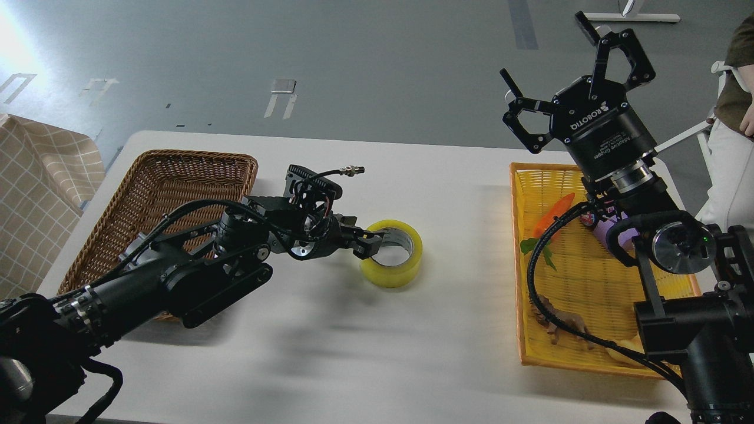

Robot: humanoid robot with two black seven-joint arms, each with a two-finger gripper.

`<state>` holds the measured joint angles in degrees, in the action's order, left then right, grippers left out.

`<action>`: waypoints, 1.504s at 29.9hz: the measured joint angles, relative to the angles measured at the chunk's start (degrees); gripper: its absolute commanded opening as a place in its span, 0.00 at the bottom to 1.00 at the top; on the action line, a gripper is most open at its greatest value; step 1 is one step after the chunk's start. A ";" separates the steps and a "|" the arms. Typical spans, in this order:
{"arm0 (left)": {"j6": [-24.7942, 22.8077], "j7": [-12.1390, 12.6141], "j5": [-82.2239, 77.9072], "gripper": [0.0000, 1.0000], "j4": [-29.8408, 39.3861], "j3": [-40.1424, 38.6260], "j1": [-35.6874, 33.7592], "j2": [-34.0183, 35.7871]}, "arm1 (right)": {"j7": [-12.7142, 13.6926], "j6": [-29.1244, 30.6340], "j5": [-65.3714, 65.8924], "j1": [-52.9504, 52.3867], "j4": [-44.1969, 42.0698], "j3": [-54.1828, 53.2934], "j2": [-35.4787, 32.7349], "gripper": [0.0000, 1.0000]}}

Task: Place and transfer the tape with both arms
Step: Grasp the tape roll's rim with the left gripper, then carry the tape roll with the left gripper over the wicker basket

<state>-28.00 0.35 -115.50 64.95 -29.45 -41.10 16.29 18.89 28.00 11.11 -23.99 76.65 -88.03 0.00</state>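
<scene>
The tape, a yellow translucent roll with a grey-white core, lies flat on the white table near its middle. My left gripper reaches in from the left, and its dark fingers sit at the roll's left rim, one over the core opening. I cannot make out whether they grip the wall. My right gripper is raised high above the far end of the yellow basket. Its two fingers are spread wide and hold nothing.
A brown wicker basket stands at the table's left, partly under my left arm. A yellow basket at the right holds a toy carrot, a brown toy animal and a purple item. A person stands at the far right.
</scene>
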 measured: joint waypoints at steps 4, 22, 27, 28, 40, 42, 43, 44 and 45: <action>0.00 0.00 0.01 0.58 0.00 0.00 0.22 -0.03 | 0.00 0.00 0.00 0.00 -0.01 0.00 0.00 1.00; 0.00 0.00 -0.02 0.00 -0.09 0.53 0.58 -0.82 | 0.00 0.00 0.05 0.01 -0.18 0.01 0.00 1.00; 0.01 -0.22 0.12 0.00 -0.28 1.26 0.45 -0.85 | 0.00 0.00 0.05 0.03 -0.19 -0.03 0.00 1.00; 0.01 -0.38 0.14 0.00 -0.31 1.37 0.37 -0.82 | 0.00 0.00 0.05 0.03 -0.19 -0.03 0.00 1.00; -0.02 -1.00 -0.08 0.00 0.49 2.49 -2.03 0.17 | -0.07 0.00 0.05 -0.13 -0.19 -0.04 0.00 1.00; -0.02 -1.00 0.12 0.00 0.74 2.48 -2.93 0.72 | -0.08 0.00 0.05 -0.13 -0.19 -0.07 0.00 1.00; -0.02 -1.00 0.18 0.00 0.90 2.42 -3.57 1.12 | -0.08 0.00 0.05 -0.13 -0.19 -0.10 0.00 1.00; -0.02 -1.00 0.41 0.00 1.10 2.35 -4.18 1.50 | -0.08 0.00 0.05 -0.13 -0.19 -0.11 0.00 1.00; -0.02 -1.00 0.98 0.00 1.34 2.34 -4.96 1.98 | -0.08 0.00 0.05 -0.13 -0.19 -0.12 0.00 1.00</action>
<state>-28.02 -0.65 -114.52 66.29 -27.10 -46.06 18.28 18.81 28.00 11.16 -24.12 76.46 -88.14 0.00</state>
